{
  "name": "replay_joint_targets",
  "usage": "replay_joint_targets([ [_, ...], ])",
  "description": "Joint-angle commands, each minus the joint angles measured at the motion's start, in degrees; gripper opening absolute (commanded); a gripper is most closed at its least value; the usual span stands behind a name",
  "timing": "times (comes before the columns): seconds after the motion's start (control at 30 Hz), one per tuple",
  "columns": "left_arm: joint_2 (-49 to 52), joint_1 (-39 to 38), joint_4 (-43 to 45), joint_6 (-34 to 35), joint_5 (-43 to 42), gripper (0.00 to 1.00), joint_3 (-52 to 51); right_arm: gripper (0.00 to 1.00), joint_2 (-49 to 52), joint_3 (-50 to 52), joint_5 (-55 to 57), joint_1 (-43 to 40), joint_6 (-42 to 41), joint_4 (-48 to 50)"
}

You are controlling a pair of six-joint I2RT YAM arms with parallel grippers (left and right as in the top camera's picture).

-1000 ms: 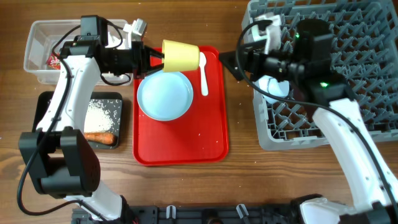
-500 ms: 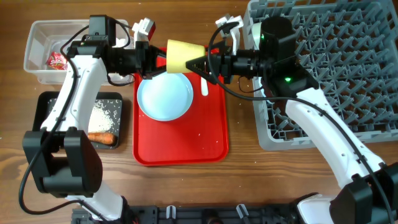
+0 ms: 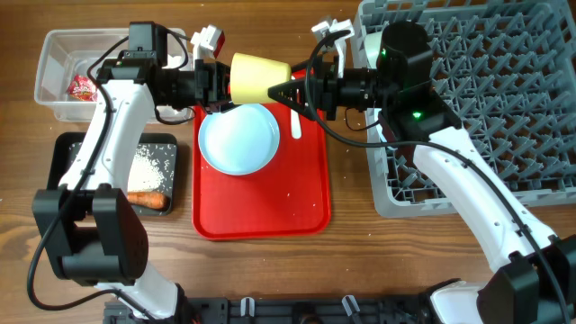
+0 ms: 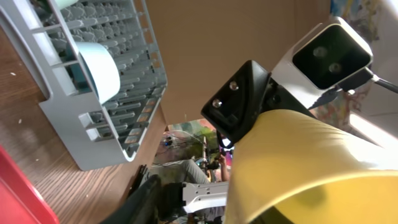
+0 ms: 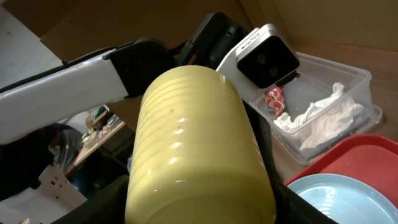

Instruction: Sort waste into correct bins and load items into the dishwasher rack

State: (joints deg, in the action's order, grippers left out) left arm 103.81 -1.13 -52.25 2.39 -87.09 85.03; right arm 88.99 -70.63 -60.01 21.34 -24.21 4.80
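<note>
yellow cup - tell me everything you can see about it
The yellow cup is pale yellow and plastic-looking, with faint horizontal ridges around its tapering wall. It lies on its side in the air, above the far end of the red tray and the light blue plate, touching neither. The left gripper is letting go of one end. The right gripper has its fingers flanking the other end and grips it.
</note>
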Motion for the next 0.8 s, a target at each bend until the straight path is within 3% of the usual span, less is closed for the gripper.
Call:
replay_joint_targets([
  [0.0,-0.63,-0.13,0.09,-0.68,0.83,0.42,0.59,0.43,0.04,-0.02,-1.84,-1.03,0.02,0.04],
  [0.17,-0.63,0.28,0.09,-0.63,4.22,0.52,0.59,0.44,-3.17,-0.02,-0.76,-7.87,1.95,-6.08],
  [0.3,-0.66,0.28,0.09,-0.46,10.6,0.53,0.59,0.44,-7.74,-0.02,5.07,-15.87,7.61,-20.52],
  [0.57,-0.63,0.28,-1.05,-0.46,25.79,0.6,0.59,0.41,-23.08,-1.05,35.76,-22.16,12.26,-53.83],
  [0.7,-0.63,0.28,-3.13,-0.48,34.84,0.6,0.59,0.39,-24.94,-1.05,48.96,-22.12,11.91,-68.24],
  [0.77,-0.63,0.28,-4.22,-0.48,37.64,0.58,0.59,0.39,-23.67,-1.05,49.99,-22.12,10.71,-72.74],
])
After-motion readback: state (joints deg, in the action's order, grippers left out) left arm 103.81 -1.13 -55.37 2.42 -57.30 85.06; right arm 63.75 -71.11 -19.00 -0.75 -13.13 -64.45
